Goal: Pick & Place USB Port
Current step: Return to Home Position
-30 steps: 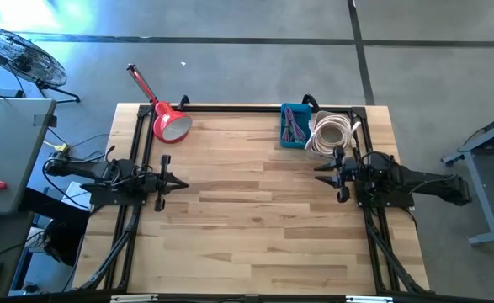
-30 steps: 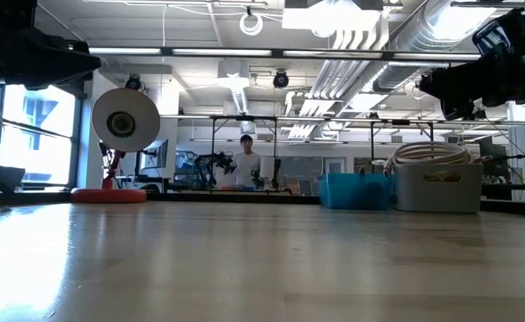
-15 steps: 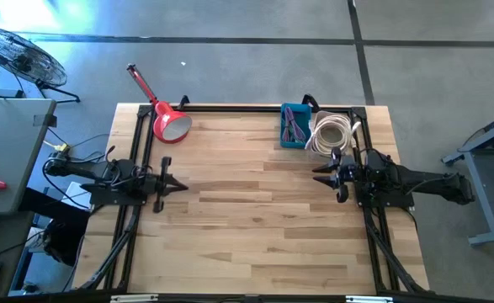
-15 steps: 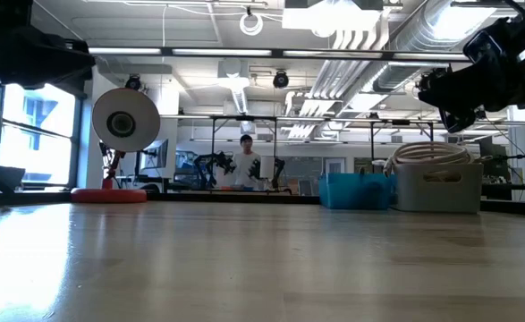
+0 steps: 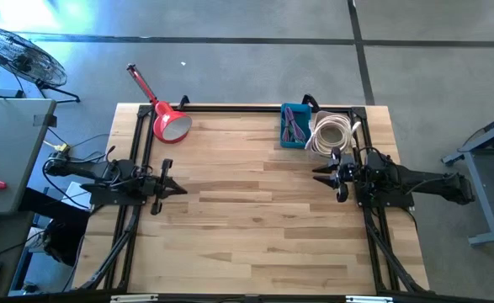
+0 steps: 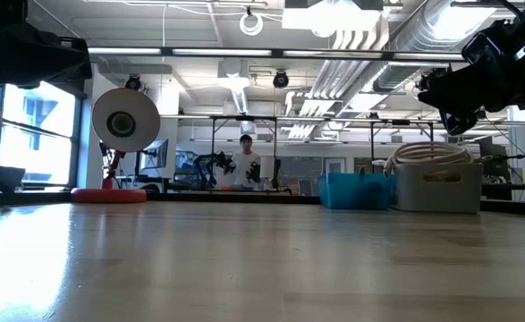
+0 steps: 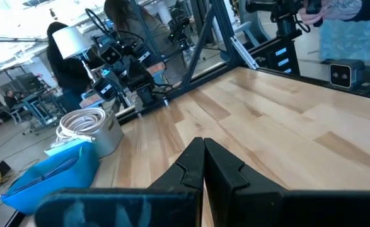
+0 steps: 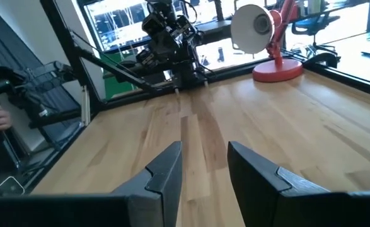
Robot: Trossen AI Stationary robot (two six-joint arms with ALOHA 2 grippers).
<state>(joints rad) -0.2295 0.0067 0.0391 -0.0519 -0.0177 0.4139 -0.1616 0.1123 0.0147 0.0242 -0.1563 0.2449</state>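
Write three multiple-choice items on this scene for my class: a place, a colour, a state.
1. Where on the table is the lamp? A centre B near right corner C far left corner
2. What colour is the cable in the blue bin? A orange B purple C green
3. How is the left claw? A shut B wide open C gripping a cable
Key: C, seen from above; B, purple strands lie there; A, its fingers meet.

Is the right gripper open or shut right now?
Open. In its wrist view the right gripper has its two fingers apart, bare table between them, nothing held.
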